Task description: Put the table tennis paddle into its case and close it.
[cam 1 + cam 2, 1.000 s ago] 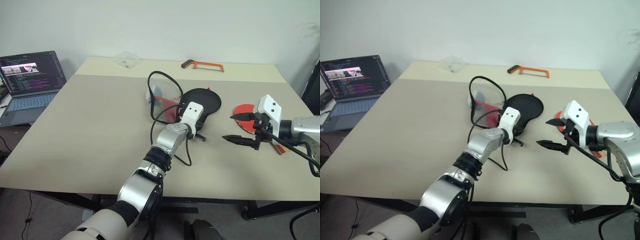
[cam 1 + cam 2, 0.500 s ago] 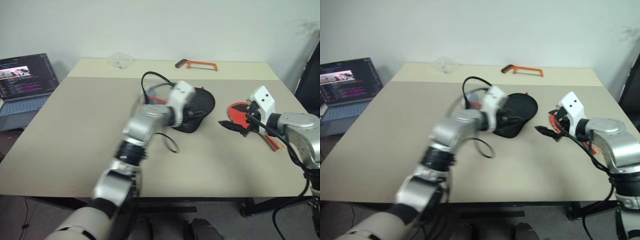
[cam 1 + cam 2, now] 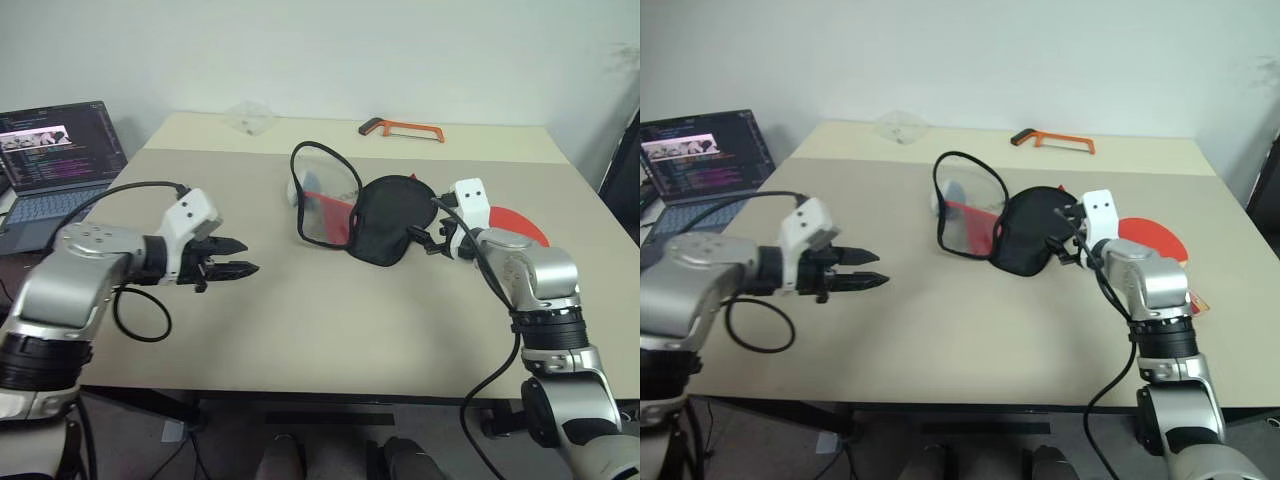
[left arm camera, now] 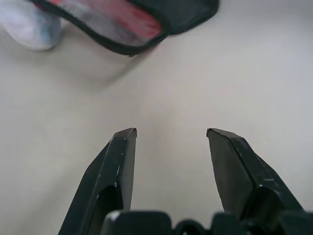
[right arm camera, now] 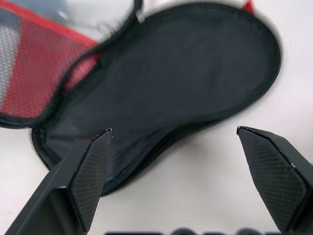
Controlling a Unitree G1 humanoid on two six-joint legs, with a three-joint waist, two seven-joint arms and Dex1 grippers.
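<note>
On the table (image 3: pixel 300 330) the case (image 3: pixel 385 220) lies unzipped near the middle, its black half flat and its red mesh flap (image 3: pixel 325 205) tilted up. The paddle (image 3: pixel 515 222) lies just beside the case on the right, partly hidden by the right arm. The right gripper (image 5: pixel 181 171) hangs wide apart and empty over the case's black half, while the left gripper (image 3: pixel 240 258) hovers well away to the left, fingers apart and empty.

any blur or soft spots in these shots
Left wrist view: the case is smeared and soft, while the left end effector is sharp. Right wrist view: the case's far edge is slightly blurred. Eye views: sharp except for the motion-blurred left arm and gripper in the right eye view, evenly lit, only faint shadows on the table.
</note>
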